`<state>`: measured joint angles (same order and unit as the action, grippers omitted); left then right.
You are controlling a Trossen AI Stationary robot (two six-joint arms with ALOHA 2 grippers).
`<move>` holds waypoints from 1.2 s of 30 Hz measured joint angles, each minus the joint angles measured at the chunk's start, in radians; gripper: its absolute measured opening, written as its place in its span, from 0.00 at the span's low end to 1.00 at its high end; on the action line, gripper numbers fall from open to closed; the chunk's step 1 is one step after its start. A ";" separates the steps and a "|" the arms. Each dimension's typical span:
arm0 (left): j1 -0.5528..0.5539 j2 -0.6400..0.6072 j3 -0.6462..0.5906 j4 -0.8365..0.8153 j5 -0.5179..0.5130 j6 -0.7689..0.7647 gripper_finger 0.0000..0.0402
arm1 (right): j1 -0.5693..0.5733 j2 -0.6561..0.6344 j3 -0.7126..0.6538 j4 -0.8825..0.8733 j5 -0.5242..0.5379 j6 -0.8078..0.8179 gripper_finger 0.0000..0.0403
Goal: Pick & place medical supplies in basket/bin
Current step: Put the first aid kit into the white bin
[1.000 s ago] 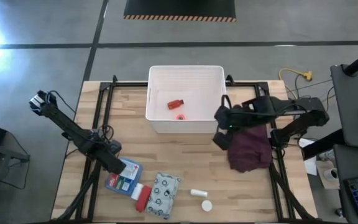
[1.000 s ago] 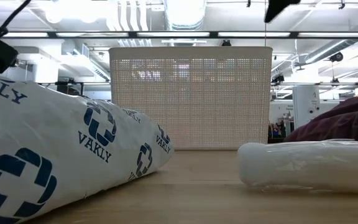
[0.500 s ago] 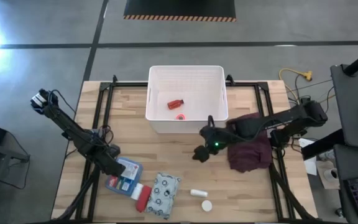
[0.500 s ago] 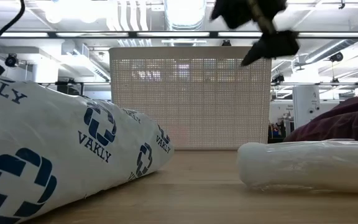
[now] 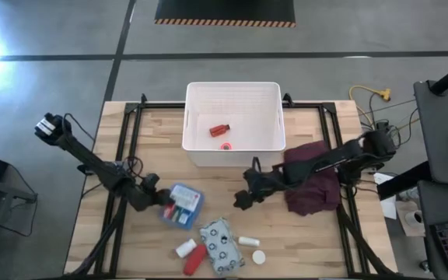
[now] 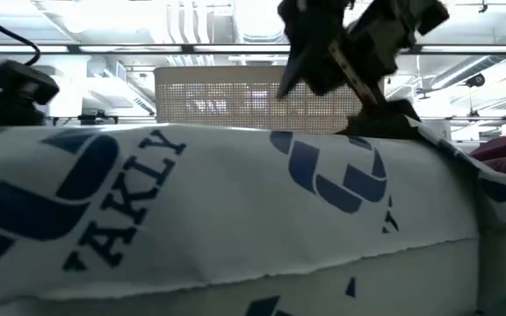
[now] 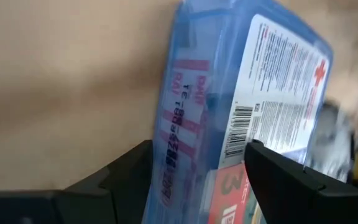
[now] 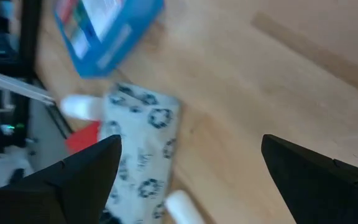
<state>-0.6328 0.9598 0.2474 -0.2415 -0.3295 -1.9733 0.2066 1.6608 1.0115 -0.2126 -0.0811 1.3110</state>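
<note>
My left gripper (image 5: 162, 205) is shut on the blue flat packet (image 5: 182, 207), left of the table's middle. My right gripper (image 5: 243, 199) hangs open over bare wood in front of the white basket (image 5: 274, 117), touching nothing. A red tube (image 5: 220, 130) and a pink piece (image 5: 225, 145) lie on the basket's floor. Near the table's near edge lie the white patterned pouch (image 5: 220, 246), another red tube (image 5: 195, 260) with a white piece (image 5: 185, 248) beside it, the small white bottle (image 5: 247, 242) and its cap (image 5: 259, 256). The pouch (image 6: 235, 219) fills the low view. My left gripper pinches the blue flat packet between its two fingers (image 7: 123, 180), by the packet's left end (image 7: 185, 162). The fingers slant steeply down from the table's left. The packet lies with its broad labelled face up; whether its lower edge touches the wood I cannot tell.
A maroon cloth (image 5: 313, 185) lies bunched at the table's right, under my right arm. Black frame bars (image 5: 134, 132) run along the table's left and right sides. Bare wood (image 5: 224, 183) lies between the basket and the items at the near edge.
My left gripper has taken the blue packet and carried it toward the table's right, turning it with its broad face still up. The pouch, red tube and white piece were shoved right and nearer; the pouch turned about. My right gripper swung from beside the basket's right wall toward the table's middle and down.
</note>
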 joint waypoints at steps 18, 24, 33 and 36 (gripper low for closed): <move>0.230 0.125 0.075 0.184 -0.031 0.264 0.57 | -0.014 0.444 0.366 0.071 0.040 -0.027 0.94; 0.207 0.244 0.126 0.197 0.042 0.317 0.57 | -0.014 0.477 0.362 0.112 0.064 -0.007 0.94; 0.200 0.357 0.200 0.178 0.096 0.416 0.57 | -0.022 0.468 0.355 0.185 0.155 -0.074 0.94; 0.200 0.367 0.207 0.172 0.104 0.430 0.57 | -0.025 0.468 0.361 0.186 0.167 -0.106 0.94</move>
<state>-0.4332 1.3269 0.4543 -0.0698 -0.2251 -1.5432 0.1815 2.1292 1.3721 -0.0262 0.0860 1.2051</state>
